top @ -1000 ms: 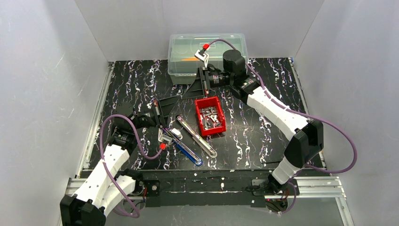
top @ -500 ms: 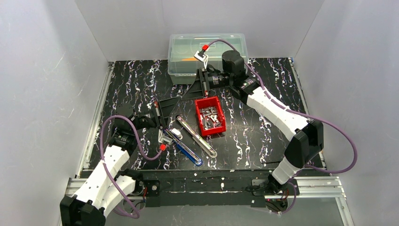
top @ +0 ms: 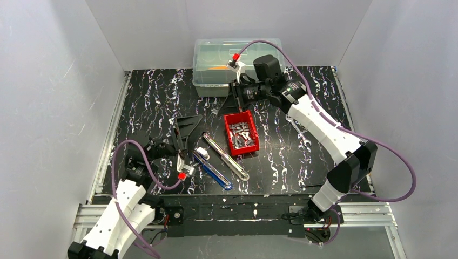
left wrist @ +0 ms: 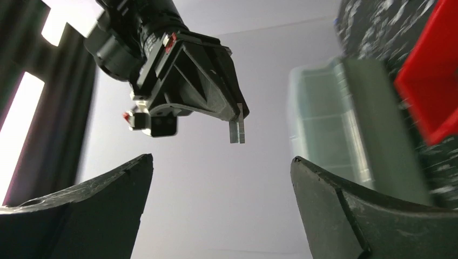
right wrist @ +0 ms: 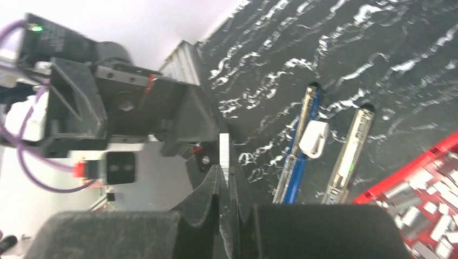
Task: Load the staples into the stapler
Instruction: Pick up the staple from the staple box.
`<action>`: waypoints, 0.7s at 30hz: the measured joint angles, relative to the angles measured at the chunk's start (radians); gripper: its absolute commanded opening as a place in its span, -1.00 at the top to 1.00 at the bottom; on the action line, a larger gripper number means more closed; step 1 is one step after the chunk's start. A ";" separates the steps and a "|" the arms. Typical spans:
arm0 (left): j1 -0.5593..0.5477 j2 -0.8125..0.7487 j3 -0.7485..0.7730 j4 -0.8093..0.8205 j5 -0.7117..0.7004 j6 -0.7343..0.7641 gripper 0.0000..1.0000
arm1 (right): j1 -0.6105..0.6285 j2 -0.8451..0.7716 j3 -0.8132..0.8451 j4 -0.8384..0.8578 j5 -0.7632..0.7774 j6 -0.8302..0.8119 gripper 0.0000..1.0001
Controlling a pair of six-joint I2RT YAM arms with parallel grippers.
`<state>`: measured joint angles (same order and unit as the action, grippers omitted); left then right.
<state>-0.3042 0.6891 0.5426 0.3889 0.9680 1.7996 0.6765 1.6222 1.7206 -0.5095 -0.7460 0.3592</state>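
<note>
**Ben:** Silver and blue, is that the stapler [top: 224, 157]?

**Mia:** Yes. It lies open and flat on the table [top: 162, 97], close to the arms. From the top, its long silver rail runs from 10 o'clock to 4 o'clock.

**Ben:** Who is closest to it?

**Mia:** The left gripper [top: 189, 135]. It is just beside the rail's 10 o'clock end. Its fingers are spread wide and hold nothing.

**Ben:** Where are the staples?

**Mia:** Loose staples [top: 242, 134] lie in the red bin [top: 227, 135], just beside the stapler at 1 o'clock. One strip of staples [left wrist: 236, 131] is up in the air. The right gripper [top: 237, 96] pinches it tight, near the bin's far end.

**Ben:** So which way must the strip go?

**Mia:** I think down toward 7 o'clock, past the bin, to the rail. It likely has to turn to line up with the rail.

**Ben:** And that clear box [top: 237, 59]?

**Mia:** It sits farthest back, at 12 o'clock.
</note>
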 measured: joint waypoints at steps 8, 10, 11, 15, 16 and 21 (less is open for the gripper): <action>-0.001 0.108 0.373 -0.491 -0.015 -0.783 -0.97 | 0.055 -0.071 -0.026 -0.140 0.224 -0.194 0.93; -0.001 0.174 0.486 -0.556 0.016 -0.930 -0.97 | 0.090 -0.098 -0.034 -0.147 0.264 -0.233 0.93; 0.000 0.189 0.503 -0.572 0.029 -0.991 -0.97 | 0.114 -0.112 -0.035 -0.151 0.289 -0.256 0.93; -0.001 0.213 0.484 -0.640 0.076 -1.164 -0.94 | 0.205 -0.149 -0.049 -0.154 0.368 -0.329 0.95; -0.001 0.225 0.485 -0.660 0.084 -1.183 -0.89 | 0.225 -0.155 -0.057 -0.156 0.386 -0.343 0.95; 0.000 0.307 0.509 -0.747 0.125 -1.244 -0.41 | 0.283 -0.166 -0.068 -0.173 0.473 -0.393 0.94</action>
<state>-0.3042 0.9966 1.0519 -0.3576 1.0931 0.5552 0.9596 1.4559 1.6527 -0.6827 -0.2726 -0.0334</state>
